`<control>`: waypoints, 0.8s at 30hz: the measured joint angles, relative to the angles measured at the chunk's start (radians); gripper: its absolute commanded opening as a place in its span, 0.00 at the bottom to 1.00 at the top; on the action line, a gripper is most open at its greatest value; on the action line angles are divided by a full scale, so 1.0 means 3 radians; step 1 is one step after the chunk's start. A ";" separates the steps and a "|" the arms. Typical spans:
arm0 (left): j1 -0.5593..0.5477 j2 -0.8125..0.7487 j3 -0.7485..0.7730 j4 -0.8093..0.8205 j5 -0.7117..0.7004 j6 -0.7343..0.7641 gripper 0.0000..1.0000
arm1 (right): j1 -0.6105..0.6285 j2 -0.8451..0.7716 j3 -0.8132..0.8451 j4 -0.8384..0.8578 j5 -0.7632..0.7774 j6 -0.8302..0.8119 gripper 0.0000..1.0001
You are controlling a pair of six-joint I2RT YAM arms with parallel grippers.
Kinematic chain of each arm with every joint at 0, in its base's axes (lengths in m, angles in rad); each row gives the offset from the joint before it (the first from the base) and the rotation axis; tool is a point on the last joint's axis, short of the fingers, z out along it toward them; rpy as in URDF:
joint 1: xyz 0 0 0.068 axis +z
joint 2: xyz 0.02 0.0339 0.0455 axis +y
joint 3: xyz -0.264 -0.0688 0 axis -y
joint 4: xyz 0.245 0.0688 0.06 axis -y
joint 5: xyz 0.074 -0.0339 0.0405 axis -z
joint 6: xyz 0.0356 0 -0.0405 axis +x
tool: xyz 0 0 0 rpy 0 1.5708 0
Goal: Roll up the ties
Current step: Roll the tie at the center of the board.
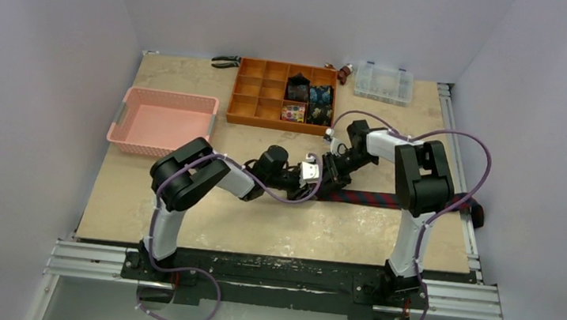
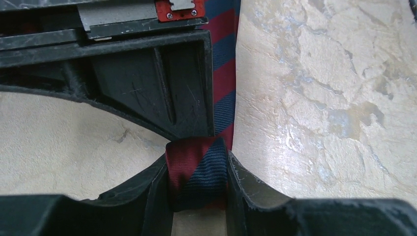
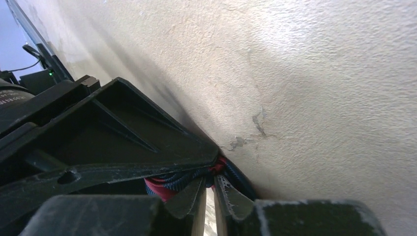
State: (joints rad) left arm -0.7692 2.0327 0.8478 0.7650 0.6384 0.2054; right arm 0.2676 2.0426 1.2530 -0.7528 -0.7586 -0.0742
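Overhead view, wrist close-ups sharing tie (image 2: 196,172)

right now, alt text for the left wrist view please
The left hand pinches the rolled end of a navy and red diagonal-striped fabric tie; the rest runs flat across the beige mottled table, beside the right hand.

Woven cloth tie (image 2: 223,54), scratched matt black plastic left claw (image 2: 196,189), rough mottled matt tabletop (image 2: 319,98)

Navy-and-red striped tie (image 1: 372,199), partly rolled
One end is curled into a small roll; the rest lies flat along the tabletop (image 1: 179,213).
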 measured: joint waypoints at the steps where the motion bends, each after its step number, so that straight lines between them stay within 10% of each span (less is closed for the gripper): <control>1: -0.0017 -0.0038 0.0033 -0.0150 -0.0042 0.0067 0.21 | -0.0004 -0.0017 -0.0009 0.0003 -0.0001 -0.0008 0.24; 14: -0.0083 -0.0135 0.0557 -0.1471 -0.0160 0.0607 0.19 | -0.0387 -0.0299 -0.0027 -0.0248 -0.0261 -0.0329 0.48; 24: -0.0102 -0.0139 0.0657 -0.1701 -0.0205 0.0702 0.20 | -0.0305 -0.0267 -0.0099 0.0031 -0.0590 -0.0100 0.33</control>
State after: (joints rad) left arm -0.7998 1.9911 1.0451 0.2546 0.5770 0.4160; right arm 0.1761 1.9625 1.2232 -0.7437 -0.9356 -0.1043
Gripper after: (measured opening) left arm 0.343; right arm 0.381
